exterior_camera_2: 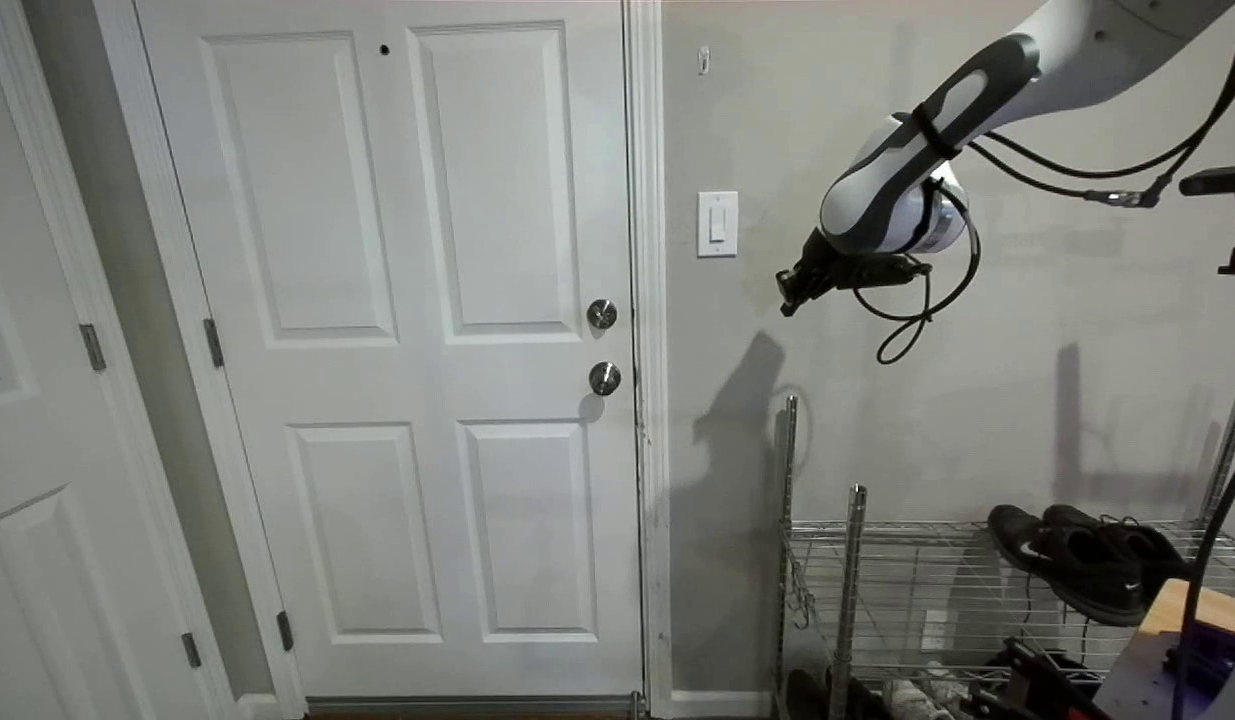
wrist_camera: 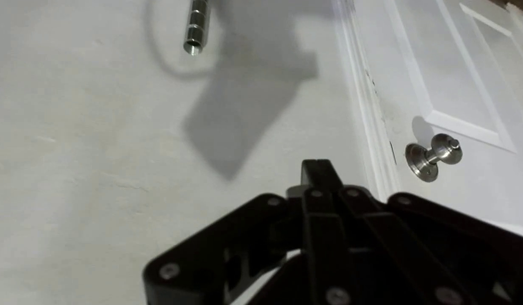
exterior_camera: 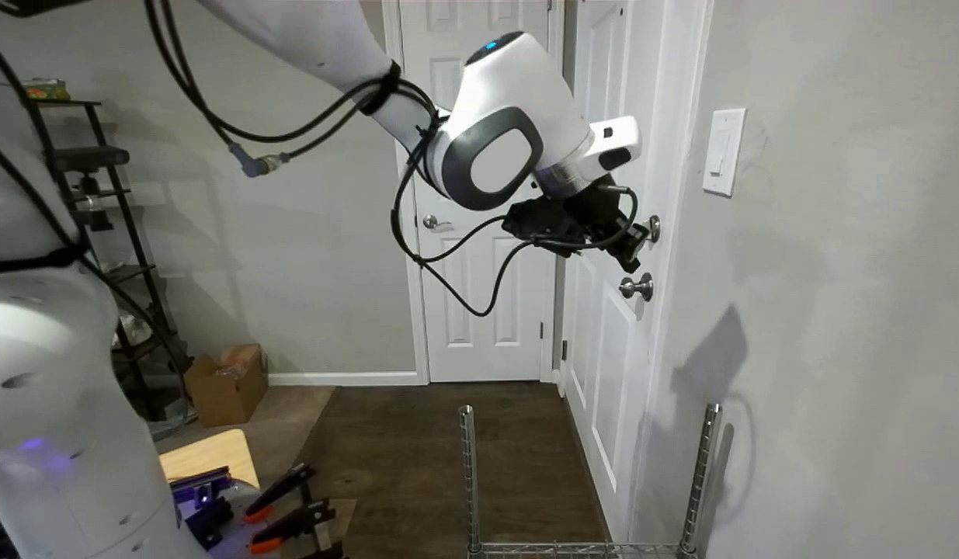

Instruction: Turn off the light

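Gripper [exterior_camera_2: 786, 293] closed and empty, and there's the switch plate [exterior_camera_2: 718, 225] on the wall [exterior_camera_2: 777, 120], apart from it at half past ten in an exterior view, long axis twelve to six, so up that line looks right

grey wall [exterior_camera_2: 957, 425] beside white door [exterior_camera_2: 402, 385]

Deadbolt [exterior_camera: 655, 228] partly hidden (behind fingers [exterior_camera: 629, 253]), wire rack [exterior_camera: 470, 475] cropped

Black shoes [exterior_camera_2: 1089, 575] on rack [exterior_camera_2: 850, 580], cardboard box [exterior_camera: 224, 394]
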### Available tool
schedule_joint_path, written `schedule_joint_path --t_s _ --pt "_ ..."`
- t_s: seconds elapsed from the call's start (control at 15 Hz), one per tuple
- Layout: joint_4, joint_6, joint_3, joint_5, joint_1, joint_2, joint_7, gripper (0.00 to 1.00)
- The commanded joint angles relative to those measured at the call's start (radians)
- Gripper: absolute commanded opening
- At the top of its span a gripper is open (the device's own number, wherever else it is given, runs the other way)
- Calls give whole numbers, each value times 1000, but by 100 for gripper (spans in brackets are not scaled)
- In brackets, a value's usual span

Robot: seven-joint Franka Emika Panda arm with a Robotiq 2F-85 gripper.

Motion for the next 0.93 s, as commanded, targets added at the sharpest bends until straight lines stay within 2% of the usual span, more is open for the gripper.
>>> schedule_joint_path --t_s 0.0,0.13,0.27,0.4,0.47,0.53,0.6,0.87 --pt "89 50 25 162 33 89 -108 2" --pt "130 46 50 197 34 118 -135 1" --pt "168 63 60 151 36 141 -128 1" --pt "198 98 44 74 45 165 -93 1" --pt "211 117 72 0 4 177 -50 1" --pt "224 132 71 -29 2 185 -48 1" --pt "236 154 11 -56 52 200 -38 1" --pt "285 211 -74 -137 103 245 -10 2"
